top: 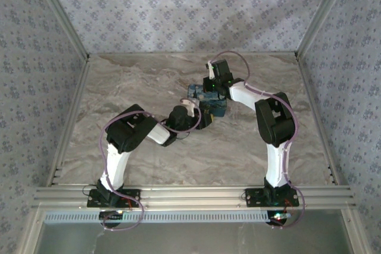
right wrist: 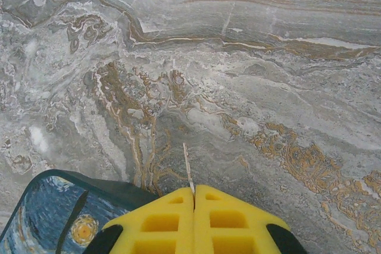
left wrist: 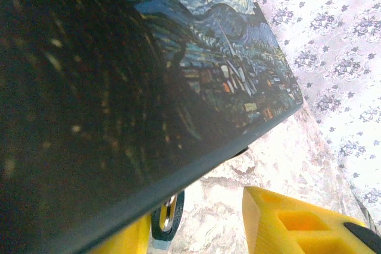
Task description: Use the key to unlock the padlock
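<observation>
Right gripper (right wrist: 194, 190), yellow plastic, pinches a thin flat key (right wrist: 188, 168) whose long axis points straight outward over the veined marble desk (right wrist: 238, 57); left gripper (left wrist: 196, 221) spread near a painted box (left wrist: 226, 69).

Grey-tan marbled table (right wrist: 238, 57), blue starry-swirl box (left wrist: 226, 57), yellow right hand (right wrist: 194, 191)

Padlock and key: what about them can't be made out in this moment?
Top external: the left gripper and right gripper crowd over the patterned box, hiding whatever lies between them.
Left wrist: the box's dark side blocks the scene; a dark ring under its edge is cut off, identity unclear.
Right wrist: a thin sliver pokes from the shut right gripper, too thin to confirm as the key.
</observation>
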`<state>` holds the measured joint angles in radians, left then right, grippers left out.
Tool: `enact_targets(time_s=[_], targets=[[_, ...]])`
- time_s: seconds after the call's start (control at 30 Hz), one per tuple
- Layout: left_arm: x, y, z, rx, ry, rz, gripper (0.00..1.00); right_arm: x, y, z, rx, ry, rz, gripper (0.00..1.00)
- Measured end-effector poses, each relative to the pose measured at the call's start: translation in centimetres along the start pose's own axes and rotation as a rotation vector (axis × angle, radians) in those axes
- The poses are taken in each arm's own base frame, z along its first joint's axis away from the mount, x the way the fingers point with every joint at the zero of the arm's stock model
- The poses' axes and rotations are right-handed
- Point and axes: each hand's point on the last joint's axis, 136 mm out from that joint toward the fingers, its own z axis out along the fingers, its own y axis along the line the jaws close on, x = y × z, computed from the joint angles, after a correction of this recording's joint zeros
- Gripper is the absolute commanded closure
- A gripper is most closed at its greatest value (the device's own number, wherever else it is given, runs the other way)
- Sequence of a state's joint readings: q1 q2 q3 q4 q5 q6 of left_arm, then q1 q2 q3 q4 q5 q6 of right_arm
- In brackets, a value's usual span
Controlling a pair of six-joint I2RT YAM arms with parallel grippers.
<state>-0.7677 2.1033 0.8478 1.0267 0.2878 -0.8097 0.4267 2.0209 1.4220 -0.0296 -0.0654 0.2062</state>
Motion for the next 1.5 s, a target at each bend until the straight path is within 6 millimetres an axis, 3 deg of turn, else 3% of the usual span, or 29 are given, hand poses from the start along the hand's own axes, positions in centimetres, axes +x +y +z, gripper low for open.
enact_targets(time_s=[0.2, 0.6, 0.67, 1.03, 1.5], targets=[[0.1, -0.2, 0.9, -0.018, 0.044, -0.007, 0.58, -0.2, -0.3, 0.0, 0.005, -0.011, 0.009, 1.0], [0.3, 0.9, 1.3, -0.09, 0.064, 0.007, 0.86, -0.2, -0.5, -0.2, 0.006, -0.012, 0.011, 1.0], [0.3, 0.8, 1.3, -0.088, 0.063, 0.006, 0.94, -0.1, -0.5, -0.2, 0.006, -0.012, 0.012, 1.0], [0.4, 0.7, 1.0, -0.047, 0.098, 0.011, 1.0, -0.1, -0.8, -0.8, 0.006, -0.01, 0.018, 1.0], [0.5, 0.2, -1.0, 0.003, 0.319, -0.078, 1.0, -2.9, -2.9, -4.6, -0.019, -0.07, 0.081, 1.0]])
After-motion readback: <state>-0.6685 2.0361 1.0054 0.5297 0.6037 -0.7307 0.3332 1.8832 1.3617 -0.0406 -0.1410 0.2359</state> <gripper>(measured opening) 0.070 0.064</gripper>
